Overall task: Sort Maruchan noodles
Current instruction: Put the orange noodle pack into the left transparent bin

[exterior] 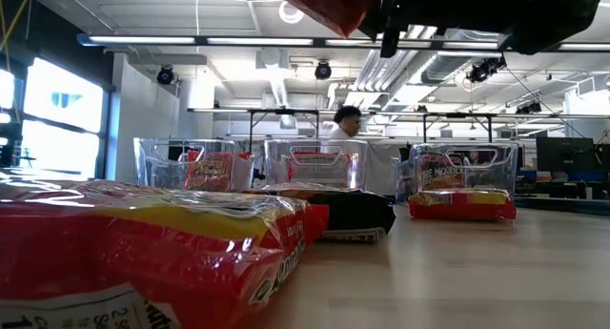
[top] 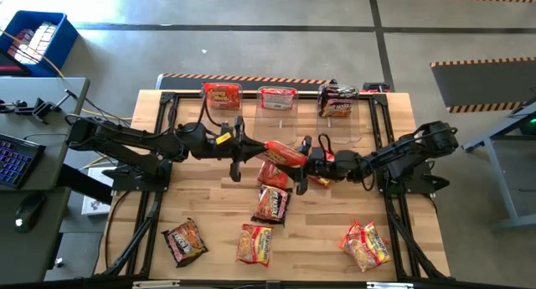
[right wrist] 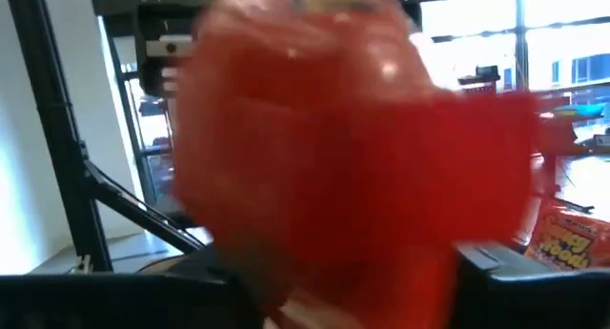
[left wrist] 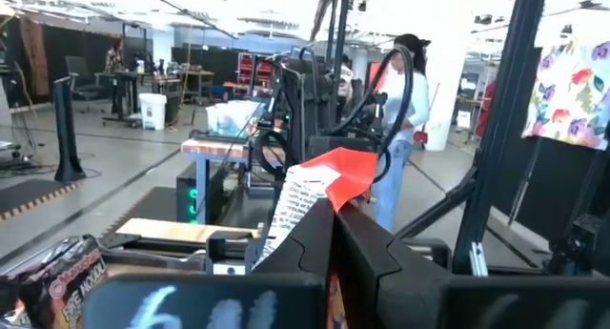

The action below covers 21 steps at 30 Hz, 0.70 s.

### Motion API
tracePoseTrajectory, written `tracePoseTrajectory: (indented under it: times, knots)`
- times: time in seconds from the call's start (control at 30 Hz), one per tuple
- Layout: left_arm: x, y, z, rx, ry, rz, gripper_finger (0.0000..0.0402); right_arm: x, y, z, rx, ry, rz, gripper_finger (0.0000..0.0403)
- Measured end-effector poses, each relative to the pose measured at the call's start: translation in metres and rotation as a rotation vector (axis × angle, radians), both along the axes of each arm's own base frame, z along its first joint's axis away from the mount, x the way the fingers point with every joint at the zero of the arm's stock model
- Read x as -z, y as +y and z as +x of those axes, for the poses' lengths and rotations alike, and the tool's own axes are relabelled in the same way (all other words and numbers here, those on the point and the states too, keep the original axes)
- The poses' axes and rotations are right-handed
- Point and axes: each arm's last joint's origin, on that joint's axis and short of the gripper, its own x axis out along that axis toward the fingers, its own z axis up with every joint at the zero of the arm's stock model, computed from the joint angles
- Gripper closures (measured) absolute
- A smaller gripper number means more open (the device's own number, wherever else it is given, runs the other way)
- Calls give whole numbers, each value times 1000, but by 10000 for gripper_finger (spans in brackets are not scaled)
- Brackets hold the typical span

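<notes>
High view has three clear bins (top: 277, 110) each holding noodles, about six packets (top: 255, 244) loose on the table (top: 435, 239), and one red packet (top: 283, 153) lifted mid-table, left gripper (top: 251, 148) clamped on it, right gripper (top: 303, 153) spread around its other end.

Along the upper edge of the wooden table (top: 209, 264): 3 clear bins (top: 277, 99). Far left: a blue crate (top: 38, 38), a keyboard (top: 15, 162) and a mouse (top: 31, 210). Behind the bins in the low view: a person (exterior: 345, 124).
</notes>
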Motion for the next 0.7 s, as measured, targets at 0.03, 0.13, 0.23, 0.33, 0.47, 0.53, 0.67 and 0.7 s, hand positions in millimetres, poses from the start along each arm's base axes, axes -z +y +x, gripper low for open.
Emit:
tracePoseTrajectory:
  times: [0.03,0.13,0.23,0.33,0.47,0.53,0.67,0.7]
  knots:
    - [1,-1,0,16,8,17,399,0,0,0,1,0,-2,235]
    - [3,-2,0,50,36,65,388,0,0,0,3,5,-24,281]
    - [4,-2,0,53,52,76,374,1,1,0,1,9,-30,302]
    - [4,-2,0,42,46,230,366,0,0,0,8,9,-40,302]
    - [3,-2,0,27,22,353,381,-6,0,-4,6,40,-46,294]
    - [3,-2,0,31,29,327,394,-11,2,-9,6,68,-50,292]
    - [-3,2,-9,34,154,296,397,-21,0,-23,7,168,-63,292]
    - [-5,3,-13,27,205,291,397,-24,-1,-27,9,194,-60,293]
